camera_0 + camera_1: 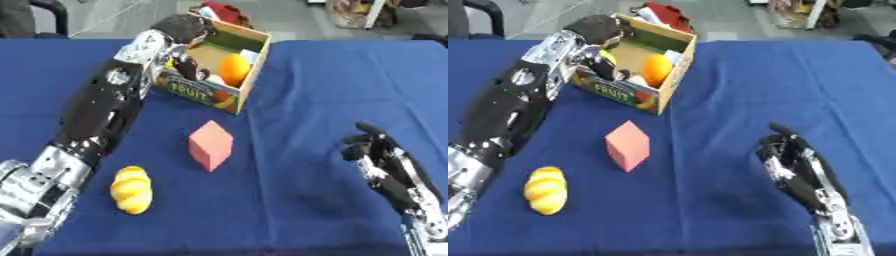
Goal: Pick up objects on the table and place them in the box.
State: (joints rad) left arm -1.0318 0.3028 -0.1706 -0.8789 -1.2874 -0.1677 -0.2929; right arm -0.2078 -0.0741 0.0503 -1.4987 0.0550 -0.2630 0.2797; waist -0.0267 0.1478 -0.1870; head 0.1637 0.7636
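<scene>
Left eye view shows the left hand [185, 62] reaching into the box [249, 65], beside an orange [234, 70], fingers hidden. Pink block [210, 145], yellow item [131, 189] wait on the desk [332, 90]; right hand [385, 165] rests open.

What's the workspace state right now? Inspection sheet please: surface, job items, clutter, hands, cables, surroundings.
Surface: blue cloth over the table, slightly wrinkled.
Job's things: cardboard box at the far middle, open, an orange inside; pink block and yellow lumpy item on the cloth, apart from each other.
Clutter: nothing seen on the cloth.
Hands: left hand reaches into the box, fingers hidden; right hand rests idle lower right, fingers relaxed, holding nothing.
Cables: nothing seen.
Surroundings: red item behind the box; grey floor beyond the table.
</scene>
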